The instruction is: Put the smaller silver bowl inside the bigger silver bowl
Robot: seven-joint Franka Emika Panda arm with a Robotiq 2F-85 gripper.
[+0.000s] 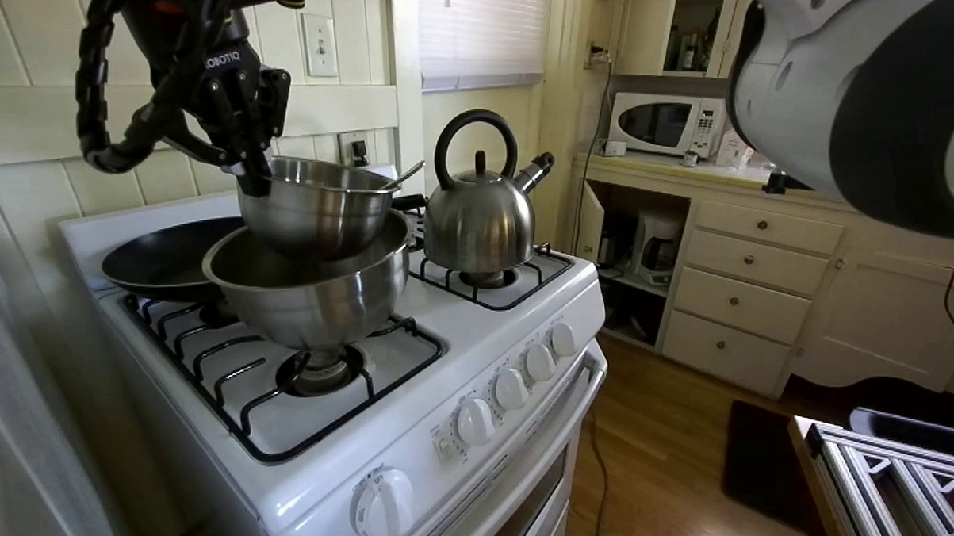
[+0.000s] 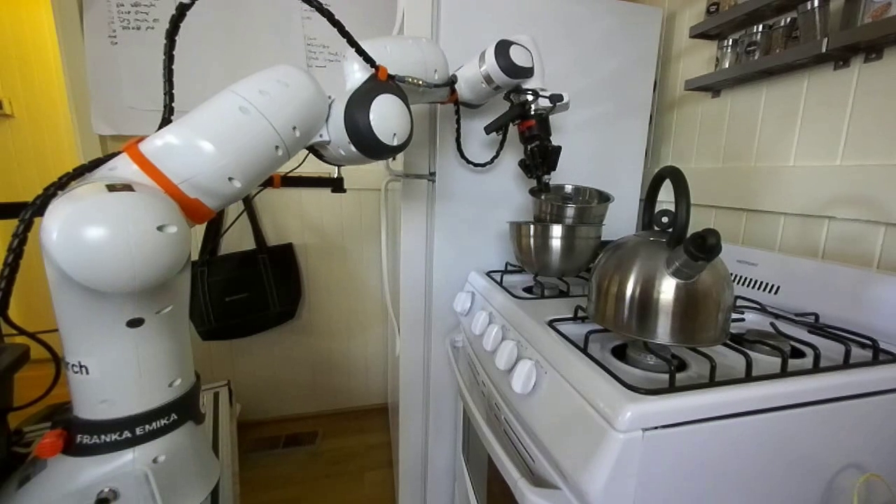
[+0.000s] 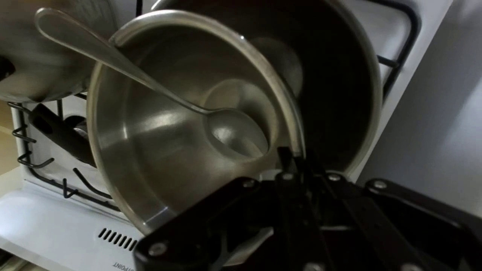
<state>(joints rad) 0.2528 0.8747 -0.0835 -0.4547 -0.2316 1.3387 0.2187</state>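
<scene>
Two silver bowls, one above the other, are at the front corner of a white gas stove (image 2: 714,448) nearest the refrigerator (image 2: 602,84). The bigger silver bowl (image 1: 320,313) stands upright on the front burner there; its inside lies mostly in shadow in the wrist view. The smaller silver bowl (image 1: 316,214) is held over its mouth, slightly tilted and off-centre toward the stove's back edge; whether the two touch cannot be told. In it rests a steel spoon (image 3: 241,131), its round end on the bottom, its handle sticking out past the rim. The black gripper (image 3: 297,156) has its fingers (image 1: 256,184) pinched together on that rim, one inside and one outside.

A black frying pan (image 1: 167,255) is at the back corner behind the bowls. A steel kettle (image 2: 658,294) with an arched black handle stands on the other front burner, toward the opposite side edge. On the wall beyond the back edge, shelves (image 2: 791,52) carry jars (image 2: 756,42) whose labels are too small to read.

The gripper's casing shows "ROBOTIQ", its first letter partly hidden. A black collar (image 2: 133,428) round the robot arm's (image 2: 210,140) base reads "FRANKA EMIKA"; farther up, only "rch" shows. On the stove's back panel (image 3: 67,226), upside down in the wrist view, a name ends in "POINT". Beyond the front edge, the handwriting on a white sheet (image 2: 210,56) is too blurred to make out.
</scene>
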